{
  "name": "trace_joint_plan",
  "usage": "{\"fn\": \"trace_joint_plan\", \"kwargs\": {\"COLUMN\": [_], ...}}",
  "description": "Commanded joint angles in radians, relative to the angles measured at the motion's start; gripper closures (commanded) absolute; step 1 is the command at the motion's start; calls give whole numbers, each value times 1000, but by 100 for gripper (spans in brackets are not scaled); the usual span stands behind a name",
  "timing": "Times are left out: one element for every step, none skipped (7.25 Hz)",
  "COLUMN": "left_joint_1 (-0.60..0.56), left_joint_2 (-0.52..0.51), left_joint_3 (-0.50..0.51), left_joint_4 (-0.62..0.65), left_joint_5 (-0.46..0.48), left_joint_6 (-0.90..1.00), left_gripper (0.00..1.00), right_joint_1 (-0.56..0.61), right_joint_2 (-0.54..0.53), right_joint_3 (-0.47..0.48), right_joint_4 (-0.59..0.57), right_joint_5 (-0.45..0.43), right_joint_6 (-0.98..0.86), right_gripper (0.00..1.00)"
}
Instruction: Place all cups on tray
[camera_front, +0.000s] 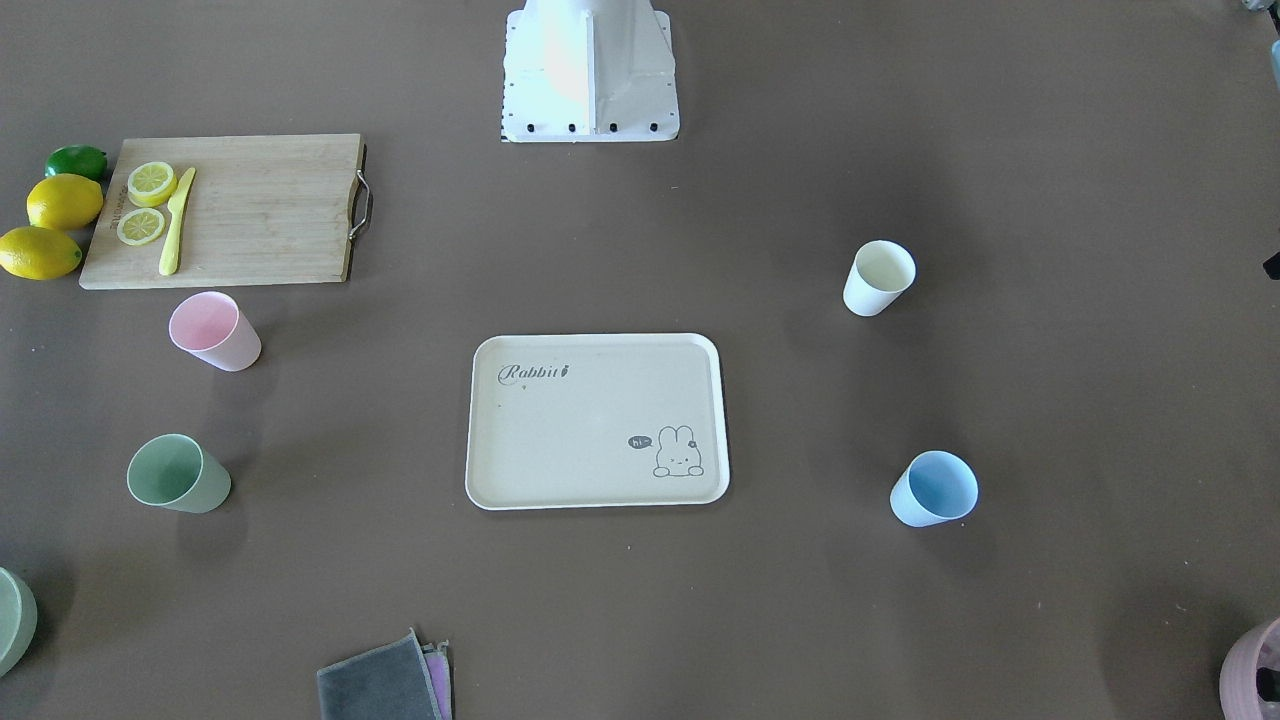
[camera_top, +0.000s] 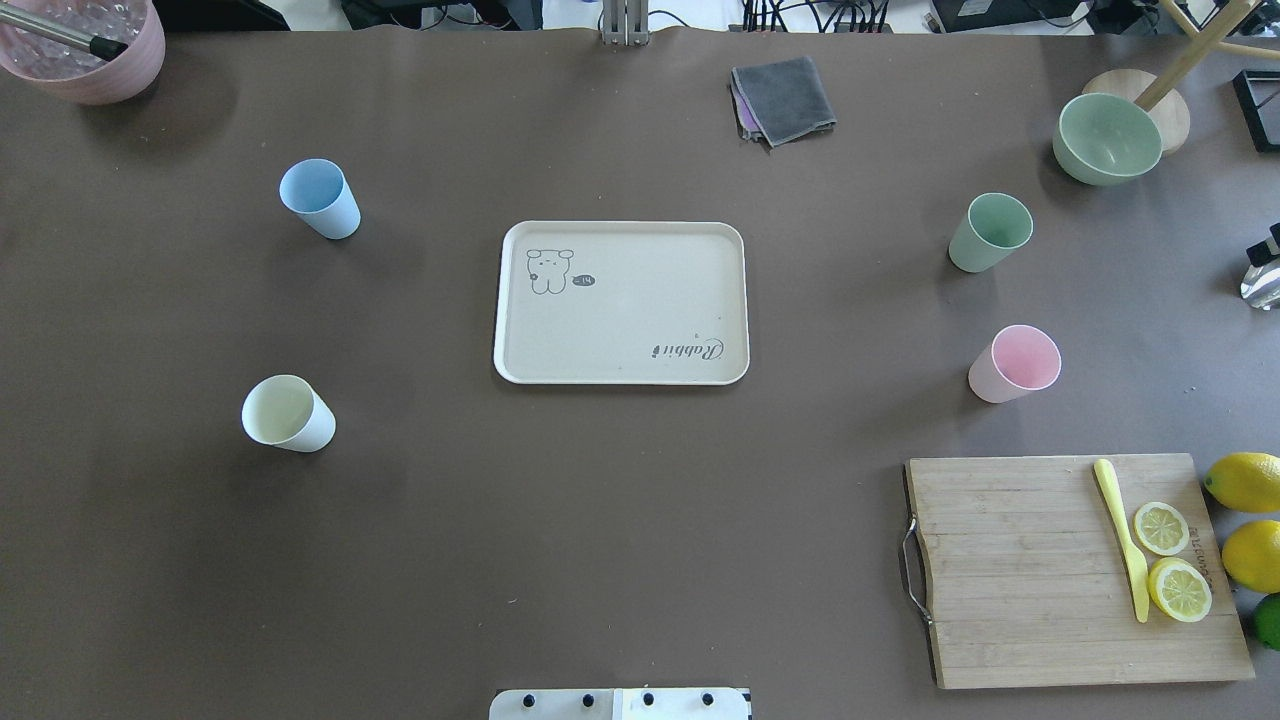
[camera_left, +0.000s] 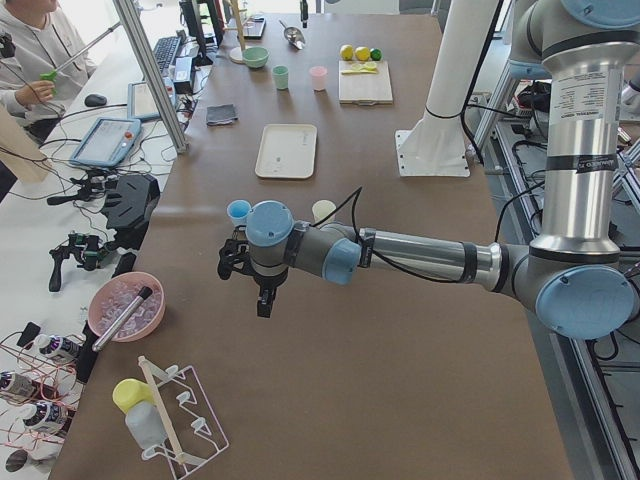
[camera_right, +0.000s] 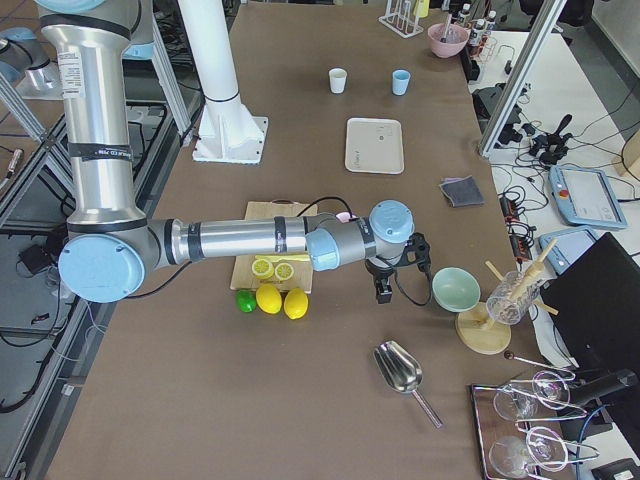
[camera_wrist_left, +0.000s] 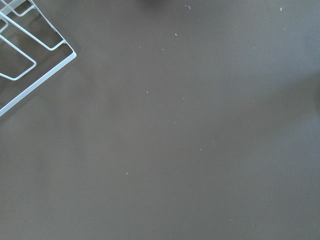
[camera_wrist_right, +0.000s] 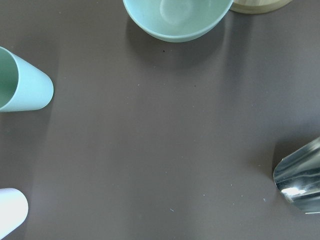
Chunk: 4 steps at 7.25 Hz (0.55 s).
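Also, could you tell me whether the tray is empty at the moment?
Empty: the tray shows only its print; the pink cup, green cup, white cup and blue cup stand on the table, apart from it.

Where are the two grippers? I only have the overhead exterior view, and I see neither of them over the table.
Observer: The exterior left view shows the left gripper hanging above bare table at the robot's left end, between the light blue cup and a white wire rack.
Operator: And the right one?
Observer: The exterior right view shows the right gripper hanging above the table at the other end, between the lemons and the green bowl.
Operator: Is either holding anything?
Observer: Neither holds anything in those side views. I cannot tell from there whether they are open or shut.
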Motion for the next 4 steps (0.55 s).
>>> {"fn": "trace_joint_plan", "kwargs": {"left_joint_1": [0, 0, 0, 0], "left_joint_2": [-1, 0, 0, 2], "left_joint_3": [-33, -16, -21, -19], "left_joint_4": [3, 2, 3, 3], "left_joint_5": [2, 11, 11, 6], "left_joint_6": [0, 0, 0, -3], "left_gripper": [2, 2, 2, 2], "right_joint_1": [0, 17, 17, 18], "right_joint_2": [2, 10, 5, 2], "right_joint_3": [-9, -9, 5, 16], "right_joint_4": [0, -2, 3, 2], "right_joint_5": [-8, -9, -8, -8], "right_joint_6": [-5, -5, -3, 3], "right_gripper": [0, 0, 0, 0]}}
